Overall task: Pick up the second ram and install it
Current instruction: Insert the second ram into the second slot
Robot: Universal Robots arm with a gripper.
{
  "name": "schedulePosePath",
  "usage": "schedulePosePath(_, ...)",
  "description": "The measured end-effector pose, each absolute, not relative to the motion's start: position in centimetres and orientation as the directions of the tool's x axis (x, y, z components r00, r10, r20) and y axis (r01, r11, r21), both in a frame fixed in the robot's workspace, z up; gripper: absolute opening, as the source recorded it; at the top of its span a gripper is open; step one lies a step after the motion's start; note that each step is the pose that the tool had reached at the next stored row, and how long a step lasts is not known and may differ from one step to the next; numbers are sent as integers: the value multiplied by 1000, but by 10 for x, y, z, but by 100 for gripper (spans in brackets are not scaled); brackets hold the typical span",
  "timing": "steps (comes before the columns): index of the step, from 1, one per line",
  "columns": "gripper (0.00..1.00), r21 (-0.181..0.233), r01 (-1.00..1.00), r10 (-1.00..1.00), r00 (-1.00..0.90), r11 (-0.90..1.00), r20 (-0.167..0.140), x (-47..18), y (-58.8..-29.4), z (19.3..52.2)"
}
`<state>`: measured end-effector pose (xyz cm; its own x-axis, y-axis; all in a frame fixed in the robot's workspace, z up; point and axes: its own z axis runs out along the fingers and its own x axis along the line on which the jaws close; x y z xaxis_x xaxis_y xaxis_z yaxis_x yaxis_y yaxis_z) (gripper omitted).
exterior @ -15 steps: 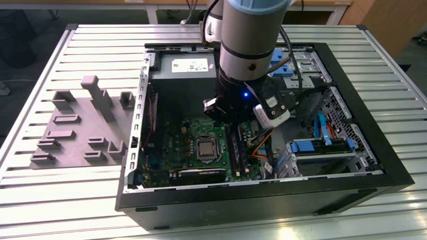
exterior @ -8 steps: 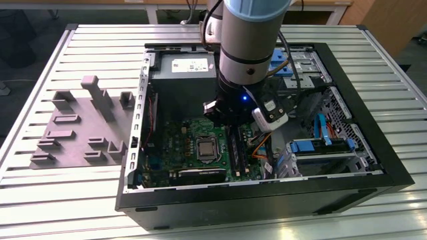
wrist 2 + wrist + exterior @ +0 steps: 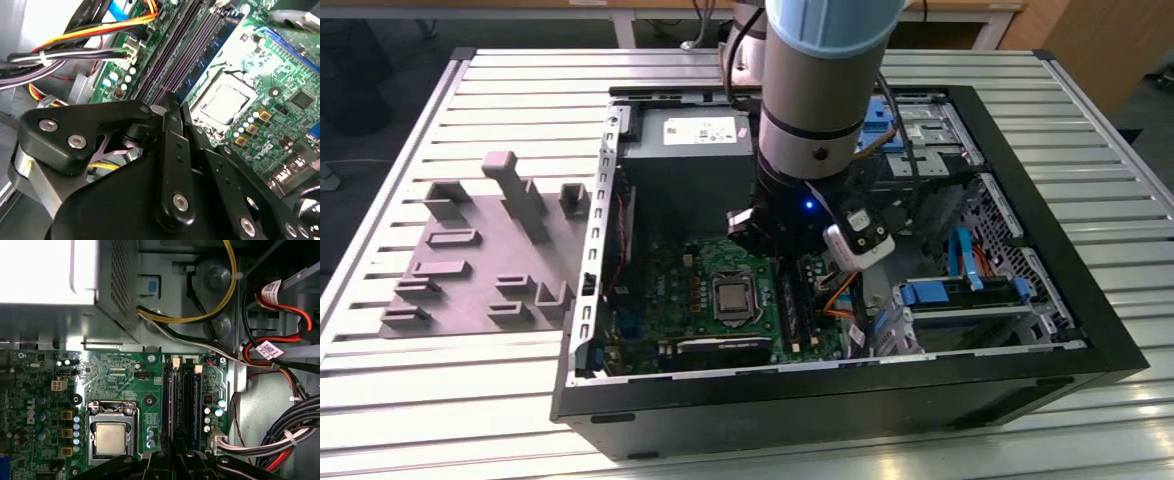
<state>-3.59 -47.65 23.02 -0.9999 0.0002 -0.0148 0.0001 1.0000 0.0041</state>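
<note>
Hand [image 3: 172,107] clenched over memory slots [image 3: 182,405]; second ram [image 3: 170,405] seated lengthwise along them.

An open black computer case [image 3: 1067,330] lies on its side on a slatted metal table [image 3: 520,80], with the robot arm [image 3: 821,90] reaching down into it over the green motherboard [image 3: 707,300], just beside the processor socket [image 3: 735,298]. The gripper [image 3: 781,250] sits low at the memory slots, its fingertips hidden by the wrist. A silver power supply [image 3: 683,150] fills the case's far end, blue drive bays [image 3: 961,295] line the exterior view's right, and a grey holder tray [image 3: 480,260] rests outside on the exterior view's left.
</note>
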Motion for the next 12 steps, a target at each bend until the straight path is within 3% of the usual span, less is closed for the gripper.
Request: schedulePosePath(12, 14, 9, 15, 15, -1000, 1000, -15, -35, -477, 219)
